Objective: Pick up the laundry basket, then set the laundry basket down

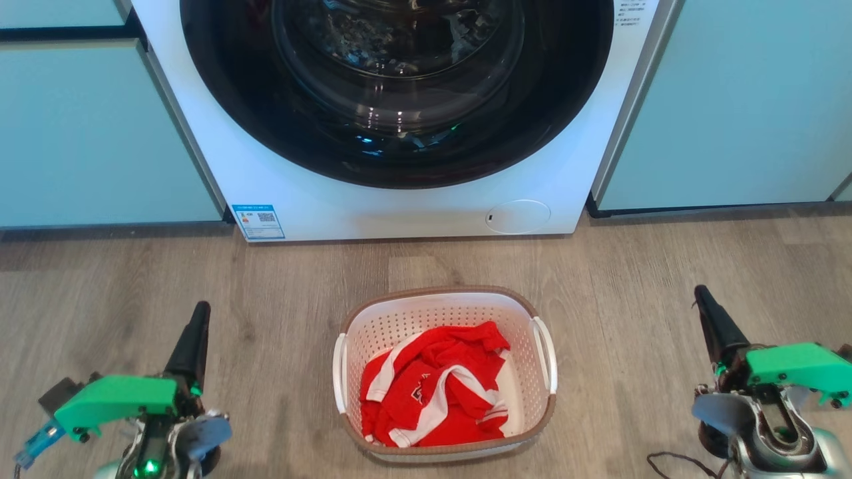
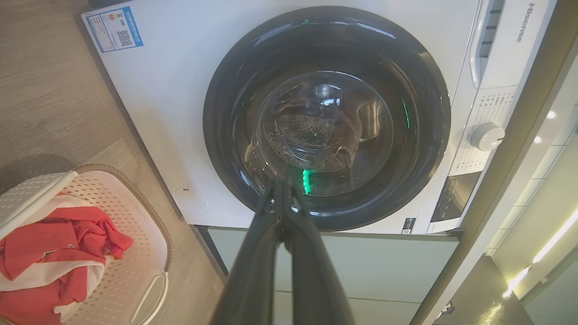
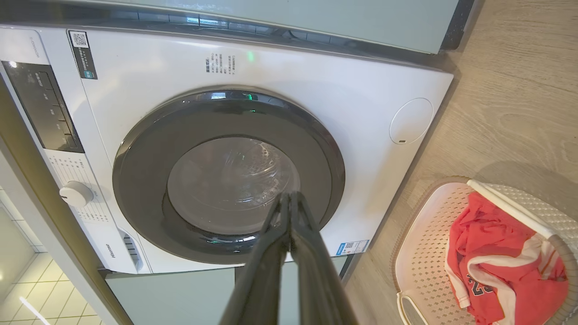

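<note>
Wood floor [image 1: 133,286] bears the laundry basket [image 1: 413,318] at 6 o'clock; left gripper [image 1: 199,311] at 8, right gripper [image 1: 701,295] at 4, both pinched closed, empty

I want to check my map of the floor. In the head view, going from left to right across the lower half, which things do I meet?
left gripper → laundry basket → right gripper
</note>
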